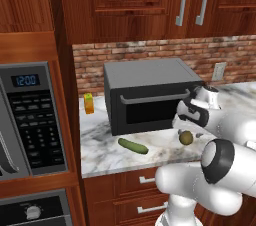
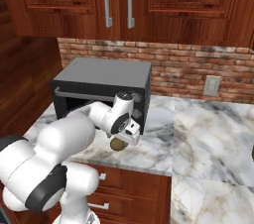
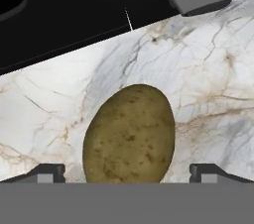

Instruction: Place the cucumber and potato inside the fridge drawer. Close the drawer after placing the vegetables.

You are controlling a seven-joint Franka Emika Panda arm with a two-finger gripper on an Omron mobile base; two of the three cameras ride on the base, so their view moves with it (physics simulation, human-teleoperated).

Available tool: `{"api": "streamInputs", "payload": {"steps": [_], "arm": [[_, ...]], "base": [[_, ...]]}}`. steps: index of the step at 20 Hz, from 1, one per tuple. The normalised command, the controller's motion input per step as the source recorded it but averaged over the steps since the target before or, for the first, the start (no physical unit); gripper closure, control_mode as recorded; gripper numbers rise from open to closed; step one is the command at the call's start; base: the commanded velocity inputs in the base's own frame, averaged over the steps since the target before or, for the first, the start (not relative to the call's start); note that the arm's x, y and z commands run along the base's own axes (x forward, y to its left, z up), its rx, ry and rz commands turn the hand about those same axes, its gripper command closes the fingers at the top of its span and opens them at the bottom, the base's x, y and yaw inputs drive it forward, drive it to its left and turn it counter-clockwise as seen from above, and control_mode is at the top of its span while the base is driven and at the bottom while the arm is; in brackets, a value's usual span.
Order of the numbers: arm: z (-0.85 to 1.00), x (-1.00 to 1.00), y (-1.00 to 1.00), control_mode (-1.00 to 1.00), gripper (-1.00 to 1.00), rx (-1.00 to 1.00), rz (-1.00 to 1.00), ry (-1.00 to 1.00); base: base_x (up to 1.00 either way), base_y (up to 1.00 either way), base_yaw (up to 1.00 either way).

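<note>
Potato pick lined up, jaws wide, nothing held

Potato (image 3: 130,134), small oval olive-brown w/ speckled skin, lies on the white-grey marble counter (image 1: 105,152), just in front of the dark grey toaster oven (image 1: 150,92). Two-finger gripper (image 2: 122,141) hovers right over it, fingers spread wide, one tip (image 3: 47,172) each side of the potato, not closed on anything. Contact w/ potato: can't tell.

Handling, my guess: light, firm, won't crush; rounded so may roll or squirt out if pinched off-centre. Best hold = across the short width at mid-body, long axis running btwn the fingers.

Cucumber (image 1: 133,145), small elongated dark-green, lies on same counter, left of potato, well apart from it.

Writing: microwave (image 1: 30,120) display at left reads 12:00; button labels too small to read. Small orange-yellow carton (image 1: 89,103) beside oven, no legible label.
</note>
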Motion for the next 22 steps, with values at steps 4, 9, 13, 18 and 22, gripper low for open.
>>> {"api": "streamInputs", "payload": {"steps": [4, 9, 13, 18, 22], "arm": [[-0.30, 0.04, 0.02, -1.00, -1.00, 0.00, 0.00, 0.00], [-0.34, 0.00, 0.07, -1.00, -1.00, 0.00, 0.00, 0.00], [-0.32, 0.00, 0.16, -1.00, -1.00, 0.00, 0.00, 0.00], [-0.21, 0.00, 0.19, -1.00, 1.00, 0.00, 0.00, 0.01], [-0.07, 0.01, 0.00, -1.00, 1.00, -0.02, 0.00, 0.02]], "base": [[0.00, 0.00, 0.00], [0.00, 0.00, 0.00], [0.00, 0.00, 0.00], [0.00, 0.00, 0.00], [0.00, 0.00, 0.00]]}}
